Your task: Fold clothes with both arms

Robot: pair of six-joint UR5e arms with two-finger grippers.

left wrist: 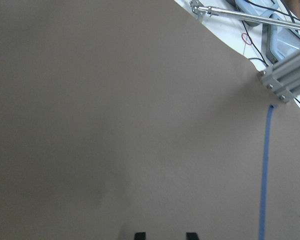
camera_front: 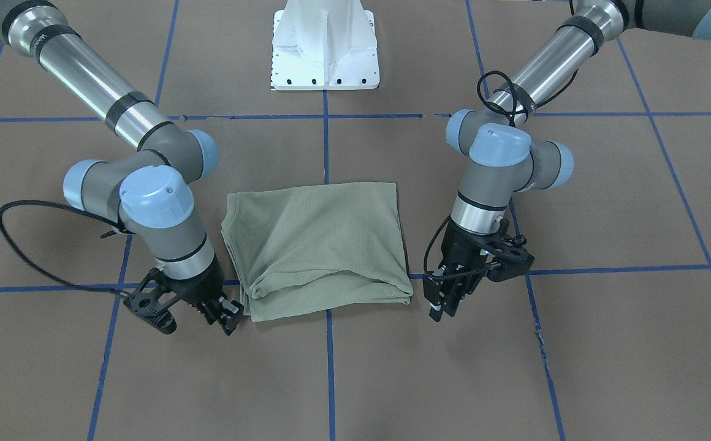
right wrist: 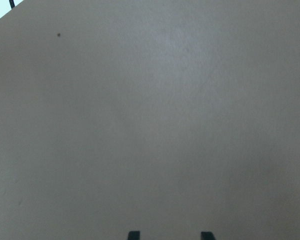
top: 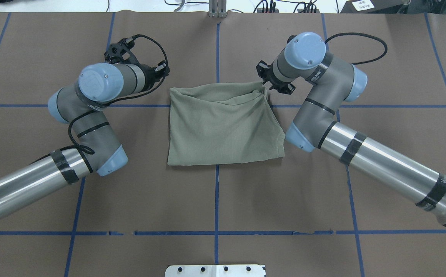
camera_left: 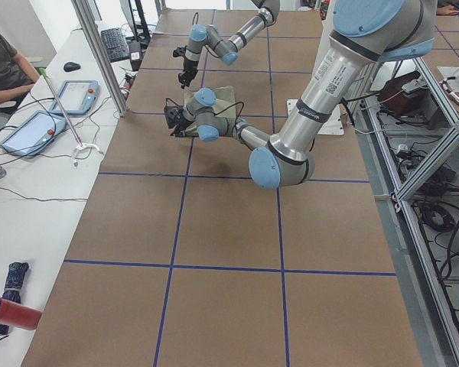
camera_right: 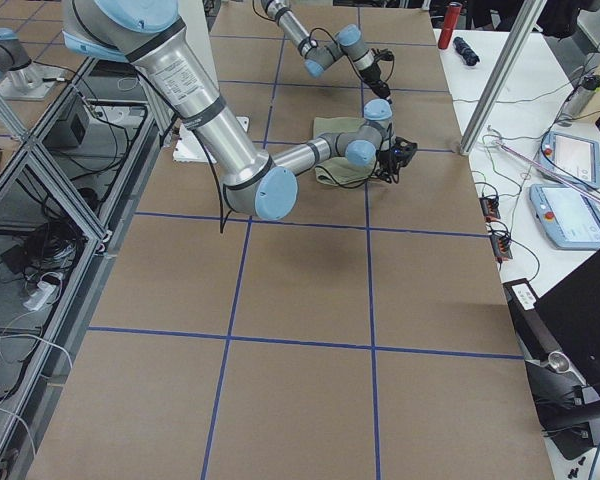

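The clothes (camera_front: 319, 245) are one sage-green shirt folded into a rough rectangle at the middle of the brown table, also in the overhead view (top: 223, 127). My left gripper (camera_front: 444, 306) hangs just off the shirt's corner on the operators' side, a little above the table. In the left wrist view it (left wrist: 165, 235) is open over bare table. My right gripper (camera_front: 228, 315) sits low beside the opposite corner of that same edge. It is also open (right wrist: 169, 234), with nothing between its fingers. Neither gripper touches the cloth.
The white pedestal base (camera_front: 325, 49) stands at the robot's side of the table. Blue tape lines (camera_front: 327, 147) cross the brown surface. A side bench with tablets (camera_left: 84, 95) and a seated person (camera_left: 0, 69) runs past the far edge, behind metal posts (camera_left: 99, 53).
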